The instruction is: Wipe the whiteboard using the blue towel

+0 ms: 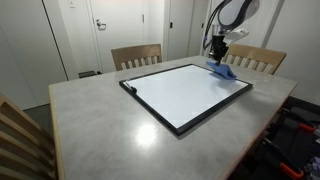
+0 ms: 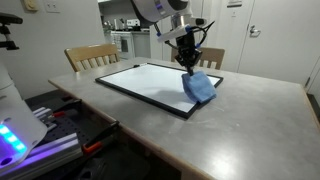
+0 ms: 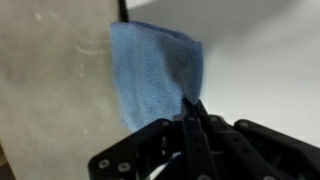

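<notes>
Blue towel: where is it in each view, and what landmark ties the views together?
Exterior view: blue towel right of centre, upper half, at the whiteboard's far corner.
Exterior view: towel centre-right, over the board's right-hand corner.
Wrist view: towel upper centre, just above the gripper.
Shared landmark: the whiteboard's black frame.

Arm: white to pale grey, with smooth, rounded, thick links; seen in both exterior views.
Wrist: black, blocky section under the last pale link, with a small part jutting to one side.
Tool: matte black, with two slim fingers tapering to narrow tips.
Linkage bars: flat black plates fanning out on either side of the fingers.
Pivot pins: small round fasteners with pale rims, dotted along the bars.
</notes>
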`<state>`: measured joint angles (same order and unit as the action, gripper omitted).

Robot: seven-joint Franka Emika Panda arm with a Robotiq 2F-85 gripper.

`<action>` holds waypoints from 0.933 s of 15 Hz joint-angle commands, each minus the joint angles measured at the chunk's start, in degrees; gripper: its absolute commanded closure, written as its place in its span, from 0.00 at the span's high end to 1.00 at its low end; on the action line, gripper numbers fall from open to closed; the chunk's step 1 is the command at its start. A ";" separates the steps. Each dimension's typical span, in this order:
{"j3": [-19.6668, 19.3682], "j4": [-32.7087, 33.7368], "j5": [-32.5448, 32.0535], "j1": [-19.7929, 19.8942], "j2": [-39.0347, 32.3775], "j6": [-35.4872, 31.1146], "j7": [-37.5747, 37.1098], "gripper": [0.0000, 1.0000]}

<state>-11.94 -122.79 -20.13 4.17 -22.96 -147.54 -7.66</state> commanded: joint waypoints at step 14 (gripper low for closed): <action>20.44 -6.59 35.78 12.41 0.33 -5.09 36.37 0.01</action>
<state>6.85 -128.97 13.56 15.67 -23.07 -153.02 26.03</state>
